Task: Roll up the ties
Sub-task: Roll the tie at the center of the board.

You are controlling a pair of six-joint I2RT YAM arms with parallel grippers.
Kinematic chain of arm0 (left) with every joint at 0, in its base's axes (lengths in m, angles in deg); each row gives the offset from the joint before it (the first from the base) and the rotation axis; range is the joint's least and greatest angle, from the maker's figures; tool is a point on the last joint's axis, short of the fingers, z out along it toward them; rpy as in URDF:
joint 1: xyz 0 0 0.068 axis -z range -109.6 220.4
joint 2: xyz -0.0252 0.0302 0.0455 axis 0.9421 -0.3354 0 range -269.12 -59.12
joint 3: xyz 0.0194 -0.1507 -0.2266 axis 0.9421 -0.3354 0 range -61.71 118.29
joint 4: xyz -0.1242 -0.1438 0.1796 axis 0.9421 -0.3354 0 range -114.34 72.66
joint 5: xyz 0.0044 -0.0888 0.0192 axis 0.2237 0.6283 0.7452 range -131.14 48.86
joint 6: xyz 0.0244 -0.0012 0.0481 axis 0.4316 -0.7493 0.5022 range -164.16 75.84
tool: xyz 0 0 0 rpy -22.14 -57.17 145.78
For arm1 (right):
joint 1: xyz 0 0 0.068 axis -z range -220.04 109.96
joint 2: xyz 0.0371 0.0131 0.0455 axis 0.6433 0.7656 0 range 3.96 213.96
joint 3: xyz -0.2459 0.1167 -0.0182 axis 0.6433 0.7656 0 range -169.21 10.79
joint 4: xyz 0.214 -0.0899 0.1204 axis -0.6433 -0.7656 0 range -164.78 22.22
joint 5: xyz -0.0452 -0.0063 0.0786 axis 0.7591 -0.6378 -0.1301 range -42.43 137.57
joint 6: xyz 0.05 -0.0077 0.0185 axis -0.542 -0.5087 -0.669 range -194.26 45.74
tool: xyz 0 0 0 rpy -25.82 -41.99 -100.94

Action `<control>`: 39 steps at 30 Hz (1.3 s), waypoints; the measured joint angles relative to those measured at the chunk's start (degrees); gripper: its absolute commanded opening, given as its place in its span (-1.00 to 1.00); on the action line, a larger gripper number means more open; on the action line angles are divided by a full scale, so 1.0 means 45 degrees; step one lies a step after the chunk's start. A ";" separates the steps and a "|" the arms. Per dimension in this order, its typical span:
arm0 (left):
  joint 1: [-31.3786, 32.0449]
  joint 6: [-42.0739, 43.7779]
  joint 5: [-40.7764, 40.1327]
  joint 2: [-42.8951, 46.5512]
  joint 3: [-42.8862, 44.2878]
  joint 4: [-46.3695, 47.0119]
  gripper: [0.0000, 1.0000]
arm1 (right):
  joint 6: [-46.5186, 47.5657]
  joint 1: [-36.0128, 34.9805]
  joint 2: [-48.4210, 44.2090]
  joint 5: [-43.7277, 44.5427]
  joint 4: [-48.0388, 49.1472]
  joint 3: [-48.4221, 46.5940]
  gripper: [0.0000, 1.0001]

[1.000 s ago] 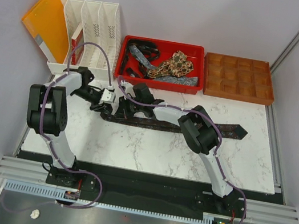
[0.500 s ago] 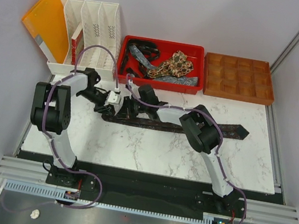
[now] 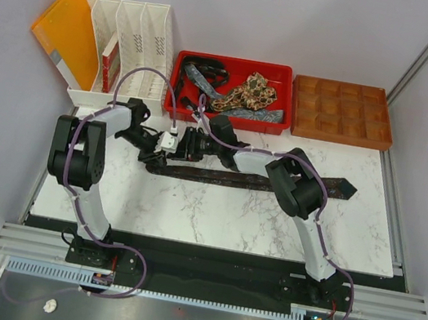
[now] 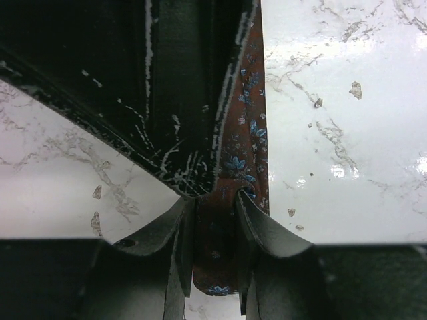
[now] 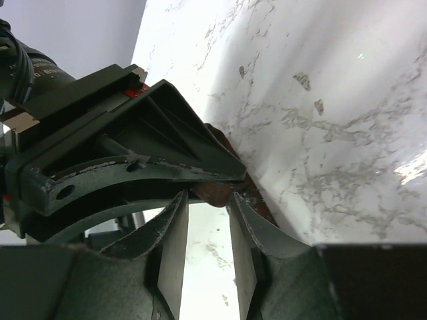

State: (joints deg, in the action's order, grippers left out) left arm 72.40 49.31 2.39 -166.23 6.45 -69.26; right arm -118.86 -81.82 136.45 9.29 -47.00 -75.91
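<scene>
A long dark brown tie with small blue flowers lies across the marble table, its pointed end at the right. My left gripper is shut on the tie's left end, which shows between its fingers in the left wrist view, with the tie running away from it. My right gripper is right against the left one. In the right wrist view its fingers stand a narrow gap apart, with the tie's tip just at the fingertips and bare table showing between them.
A red tray behind the grippers holds a speckled tie, a blue one and a dark one. A wooden compartment tray is at the back right. A white file rack and orange folder are at the back left.
Both grippers have moved only a little, staying at the tie's left end. The rest of the tie has stayed flat.
</scene>
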 measured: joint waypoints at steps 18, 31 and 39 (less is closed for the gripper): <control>0.0389 -0.1209 -0.0359 0.0000 -0.0151 0.0622 -0.28 | 0.1083 0.0607 0.0010 -0.0549 -0.2477 0.0000 -0.05; 0.2385 -0.3055 -0.1253 0.0000 0.0136 0.1190 -0.28 | 0.4731 0.3288 -0.1423 -0.0695 -0.5527 0.0908 -0.03; 0.3959 -0.4940 -0.1656 -0.0690 0.0986 0.1773 -0.28 | 1.0326 0.5508 -0.2929 0.0476 -1.0176 0.0544 0.11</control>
State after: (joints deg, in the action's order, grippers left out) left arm 90.22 27.09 -5.07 -169.34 10.89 -61.28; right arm -72.39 -57.03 123.27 11.43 -92.79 -73.46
